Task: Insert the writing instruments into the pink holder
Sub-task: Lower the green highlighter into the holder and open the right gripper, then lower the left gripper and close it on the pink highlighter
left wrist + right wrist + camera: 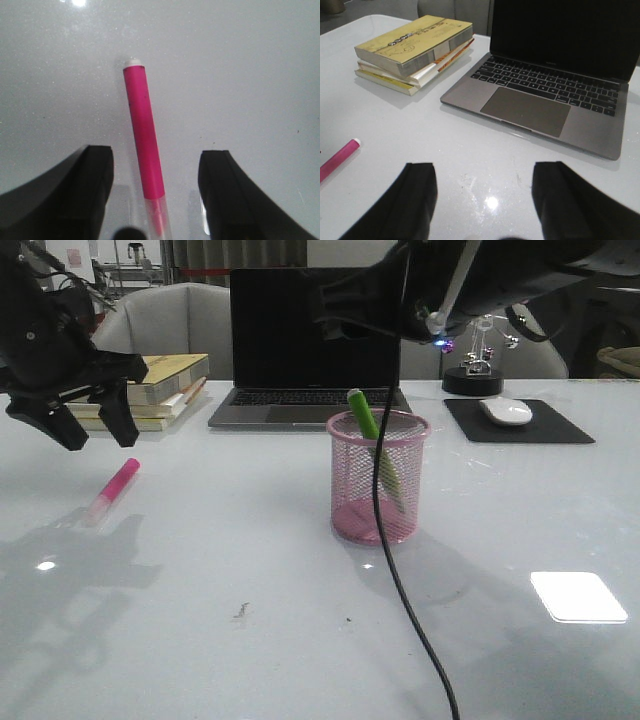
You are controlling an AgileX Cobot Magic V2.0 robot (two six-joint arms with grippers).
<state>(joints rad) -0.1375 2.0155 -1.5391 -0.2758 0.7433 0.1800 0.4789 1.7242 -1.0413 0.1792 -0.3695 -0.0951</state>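
A pink marker (pixel 113 490) lies flat on the white table at the left, its clear cap end toward the table's front edge. My left gripper (pixel 100 438) hangs open just above it. In the left wrist view the pink marker (pixel 144 140) lies between the spread fingers (pixel 95 185), which do not touch it. The pink holder (pixel 378 480) stands upright mid-table with a green marker (pixel 362 412) leaning inside it, its top poking over the rim. My right gripper (pixel 485 185) is open with nothing in it, held high over the table near the laptop.
An open laptop (pixel 305 350) stands at the back centre, beside a stack of books (pixel 150 390) at the back left. A mouse (pixel 506 411) on a black pad (pixel 560 430) and a pendulum toy (pixel 472 365) are at the back right. A black cable (pixel 400 580) hangs across the holder.
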